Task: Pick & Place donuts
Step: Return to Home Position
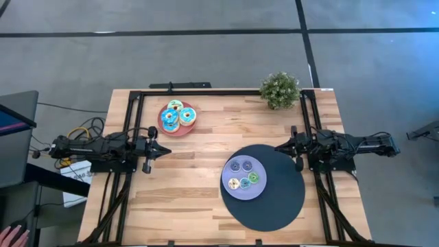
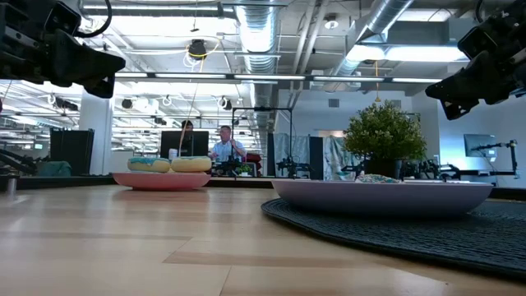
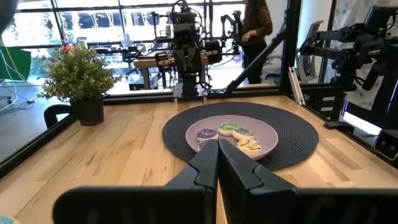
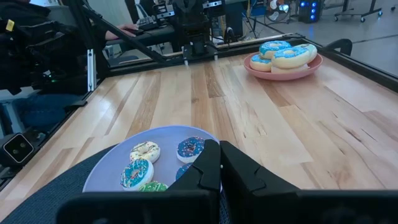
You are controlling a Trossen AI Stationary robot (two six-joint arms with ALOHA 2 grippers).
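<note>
Left jaws, right jaws closed, empty; donuts (image 1: pixel 178 116) on pink plate (image 1: pixel 180 133), perhaps five on lavender plate (image 1: pixel 243 196).

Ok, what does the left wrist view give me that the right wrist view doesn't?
Only the left wrist view: the potted plant at the table's edge and a person standing in the room beyond.
Only the right wrist view: the pink plate carrying the big donuts.
Both: the lavender plate on the dark mat with the small donuts on it, the wooden table, and each arm's own shut gripper up front, the left gripper and the right gripper.
</note>
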